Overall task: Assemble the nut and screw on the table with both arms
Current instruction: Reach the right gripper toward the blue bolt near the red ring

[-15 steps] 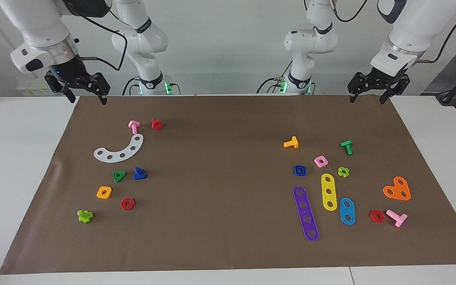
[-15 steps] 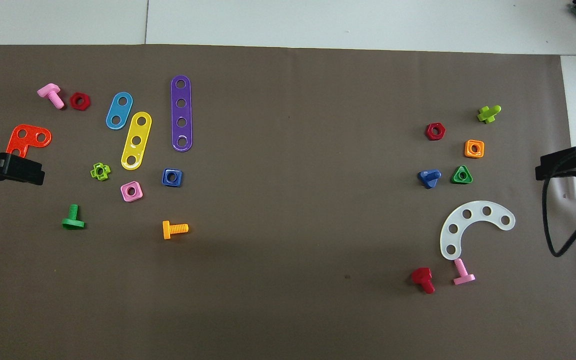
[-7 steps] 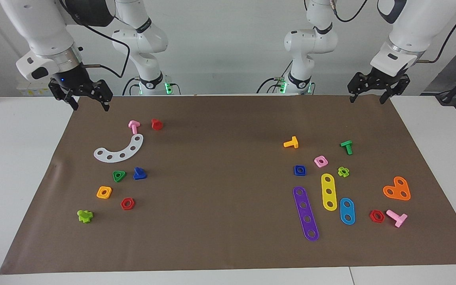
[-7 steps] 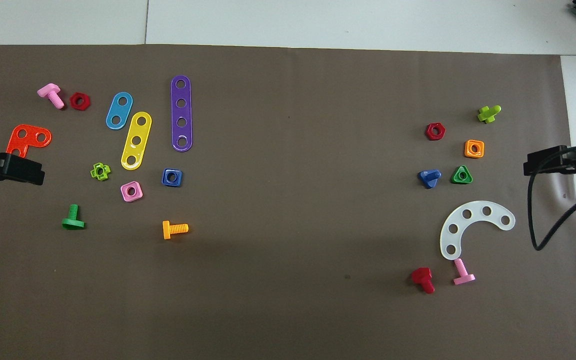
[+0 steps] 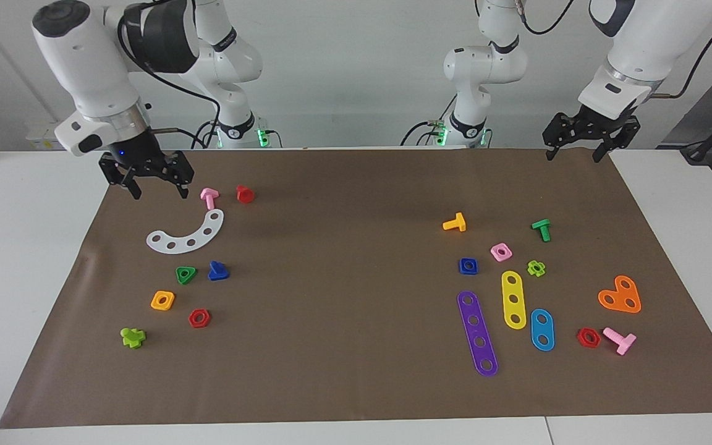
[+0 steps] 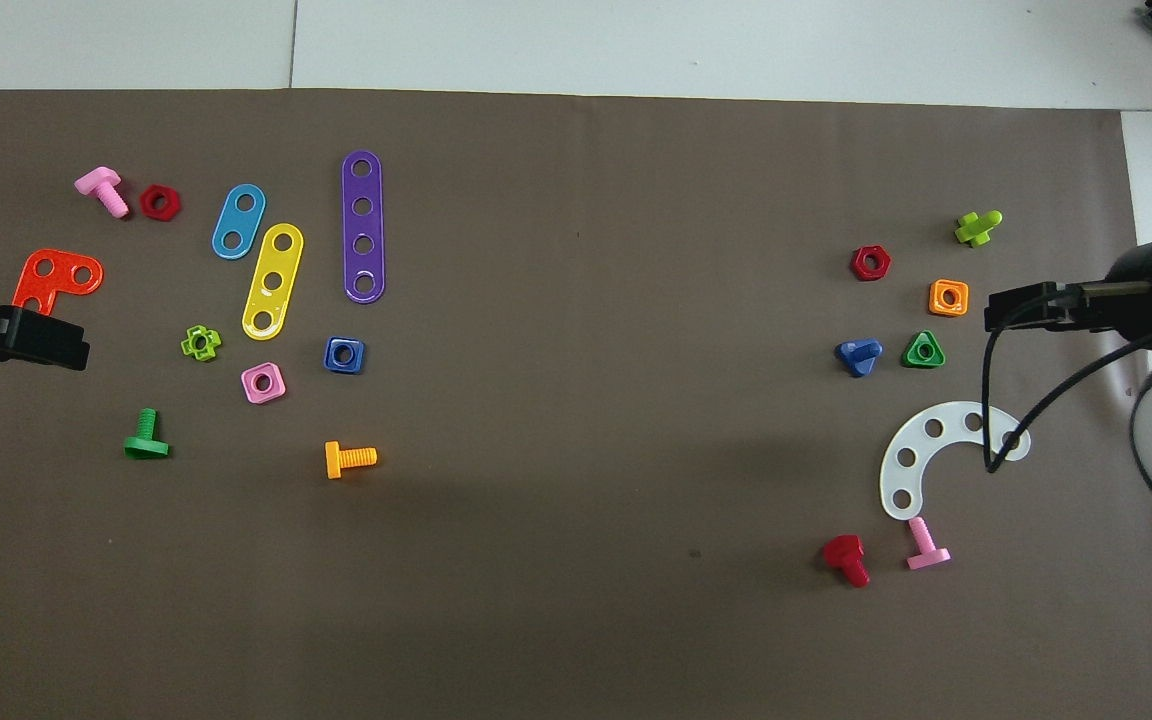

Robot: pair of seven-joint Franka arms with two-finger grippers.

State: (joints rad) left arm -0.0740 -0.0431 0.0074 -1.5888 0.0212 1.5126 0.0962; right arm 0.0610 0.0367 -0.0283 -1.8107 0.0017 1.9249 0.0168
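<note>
The dark-blue nut [image 5: 468,266] [image 6: 344,355] lies flat on the brown mat [image 5: 343,296] toward the left arm's end of the table [image 5: 22,259], beside a pink square nut [image 5: 500,251]. The dark-blue screw [image 5: 217,271] [image 6: 858,356] lies toward the right arm's end, next to a green triangular nut [image 5: 185,274]. My right gripper [image 5: 160,194] [image 6: 1011,308] hangs open and empty over the mat's edge, near the orange nut [image 5: 209,198] and not far from the screw. My left gripper [image 5: 572,157] [image 6: 46,345] waits open and empty above the mat's opposite edge.
Around the screw lie a white curved strip [image 5: 186,235], a red bolt [image 5: 245,194], an orange nut [image 5: 162,300], a red hex nut [image 5: 199,318] and a lime piece [image 5: 133,337]. Near the nut lie purple [image 5: 477,332], yellow [image 5: 513,299] and blue [image 5: 542,329] strips and an orange bolt [image 5: 455,222].
The right arm has swung lower and in over the mat, toward the orange nut and blue screw. The left arm and all the parts have stayed put.
</note>
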